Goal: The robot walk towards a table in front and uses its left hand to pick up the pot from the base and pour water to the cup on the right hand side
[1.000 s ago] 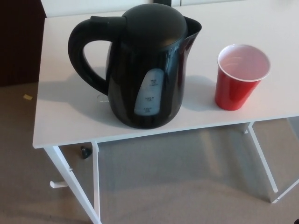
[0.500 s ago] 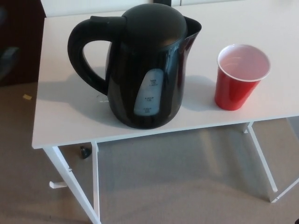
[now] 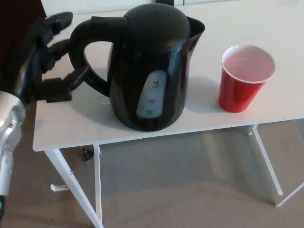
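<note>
Head view: the left hand [image 3: 45, 61] has just come in at nine o'clock — absent half a second ago — fingers spread, holding nothing, just beside the handle [image 3: 83, 57] of the pot [image 3: 152, 66]. The pot stands upright at table [image 3: 61, 128] centre; its base is in view. The red cup [image 3: 244, 78] waits at three o'clock — likely the grasp is about to begin

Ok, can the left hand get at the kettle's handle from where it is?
Probably yes. The left hand is open right beside the kettle handle, fingers spread toward it, and nothing on the table lies between them.
</note>
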You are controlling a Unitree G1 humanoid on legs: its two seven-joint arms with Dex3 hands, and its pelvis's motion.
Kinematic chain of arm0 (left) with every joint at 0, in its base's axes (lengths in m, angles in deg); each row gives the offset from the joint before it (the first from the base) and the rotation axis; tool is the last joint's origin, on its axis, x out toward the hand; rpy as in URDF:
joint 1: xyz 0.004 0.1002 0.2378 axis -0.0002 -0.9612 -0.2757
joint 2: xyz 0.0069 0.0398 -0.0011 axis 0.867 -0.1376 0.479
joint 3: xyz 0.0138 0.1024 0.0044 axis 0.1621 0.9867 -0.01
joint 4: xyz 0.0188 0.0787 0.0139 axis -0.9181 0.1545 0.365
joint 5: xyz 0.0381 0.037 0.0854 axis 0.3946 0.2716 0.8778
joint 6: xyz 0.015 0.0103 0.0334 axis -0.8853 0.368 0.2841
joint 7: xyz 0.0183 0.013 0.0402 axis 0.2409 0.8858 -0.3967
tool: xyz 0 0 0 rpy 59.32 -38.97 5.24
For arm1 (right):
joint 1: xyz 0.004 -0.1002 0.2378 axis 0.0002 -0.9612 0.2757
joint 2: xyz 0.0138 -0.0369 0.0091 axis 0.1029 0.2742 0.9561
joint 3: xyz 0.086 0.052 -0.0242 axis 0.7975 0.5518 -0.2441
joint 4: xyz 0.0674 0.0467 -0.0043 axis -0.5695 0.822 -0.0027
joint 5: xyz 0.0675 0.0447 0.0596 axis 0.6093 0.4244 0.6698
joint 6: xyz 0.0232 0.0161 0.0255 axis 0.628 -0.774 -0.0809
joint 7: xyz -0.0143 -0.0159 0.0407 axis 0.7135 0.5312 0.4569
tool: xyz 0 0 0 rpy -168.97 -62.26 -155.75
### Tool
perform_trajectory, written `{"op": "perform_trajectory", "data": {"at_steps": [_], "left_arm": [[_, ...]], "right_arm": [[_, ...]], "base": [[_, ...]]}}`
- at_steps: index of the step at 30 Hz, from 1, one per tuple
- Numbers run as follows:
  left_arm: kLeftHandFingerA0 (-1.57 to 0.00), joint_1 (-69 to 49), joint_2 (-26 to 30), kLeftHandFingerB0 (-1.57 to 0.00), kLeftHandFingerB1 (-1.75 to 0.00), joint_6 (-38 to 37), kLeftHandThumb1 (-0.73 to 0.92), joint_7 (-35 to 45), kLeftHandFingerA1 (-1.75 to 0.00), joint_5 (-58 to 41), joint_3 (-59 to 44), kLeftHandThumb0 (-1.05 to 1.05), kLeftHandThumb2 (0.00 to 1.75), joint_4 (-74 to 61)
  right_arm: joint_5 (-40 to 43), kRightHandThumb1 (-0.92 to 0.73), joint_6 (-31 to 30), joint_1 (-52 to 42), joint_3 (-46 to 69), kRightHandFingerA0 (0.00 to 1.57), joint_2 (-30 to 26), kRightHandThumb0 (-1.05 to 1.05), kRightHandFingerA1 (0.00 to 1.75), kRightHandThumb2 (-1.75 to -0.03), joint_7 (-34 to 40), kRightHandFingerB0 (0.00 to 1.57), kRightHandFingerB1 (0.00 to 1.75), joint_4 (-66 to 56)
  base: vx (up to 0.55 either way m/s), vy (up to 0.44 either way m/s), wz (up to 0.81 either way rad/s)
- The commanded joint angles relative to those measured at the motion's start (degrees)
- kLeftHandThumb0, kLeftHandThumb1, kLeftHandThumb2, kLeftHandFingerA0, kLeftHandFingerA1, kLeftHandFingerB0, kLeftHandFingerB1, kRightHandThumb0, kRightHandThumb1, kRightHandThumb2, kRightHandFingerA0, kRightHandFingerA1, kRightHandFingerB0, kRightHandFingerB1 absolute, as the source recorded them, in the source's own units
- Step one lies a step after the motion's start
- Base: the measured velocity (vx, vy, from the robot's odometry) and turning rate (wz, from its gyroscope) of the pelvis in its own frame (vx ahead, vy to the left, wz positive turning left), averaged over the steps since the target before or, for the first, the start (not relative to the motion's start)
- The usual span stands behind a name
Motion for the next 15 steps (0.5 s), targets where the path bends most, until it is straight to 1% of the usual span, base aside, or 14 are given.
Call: {"op": "perform_trajectory", "data": {"at_steps": [1, 7, 8, 15], "left_arm": [[-0.08, -0.02, -1.06, -0.08, -0.5, 0.47, 0.4, -2.14, -0.51, 4.04, 1.03, -0.22, 0.91, 1.51], [-0.08, -0.09, -2.07, -0.07, -0.5, 0.29, 0.4, -2.1, -0.51, 4.81, 1.12, -0.22, 0.91, 2.17], [-0.08, 0.5, -2.61, -0.08, -0.5, 0.47, 0.42, -2.54, -0.51, 4.84, 1.11, -0.22, 0.93, 2.82], [-0.09, 1.8, -3.19, -0.09, -0.5, 0.8, 0.41, -3.14, -0.51, 5.89, 0.74, -0.22, 0.92, 4.18]], "right_arm": [[-0.19, -0.48, 0.57, -0.57, -0.07, 0.68, -1.12, -0.2, 0.5, -0.54, -0.64, 0.53, 0.43, -0.11], [0.15, -0.49, 0.33, -0.44, 0.04, 0.66, -1.02, -0.19, 0.5, -0.54, -1.01, 0.52, 0.43, -0.16], [-0.14, -0.48, 0.49, -0.42, -0.17, 0.64, -1.1, -0.2, 0.49, -0.54, -0.64, 0.52, 0.43, -0.57], [-0.4, -0.48, 0.54, -0.26, -0.48, 0.68, -0.92, -0.2, 0.49, -0.54, 0.31, 0.55, 0.43, -0.99]], "base": [[0.0, 0.0, 0.0], [0.0, 0.0, 0.0], [0.0, 0.0, 0.0], [0.0, 0.0, 0.0]]}}
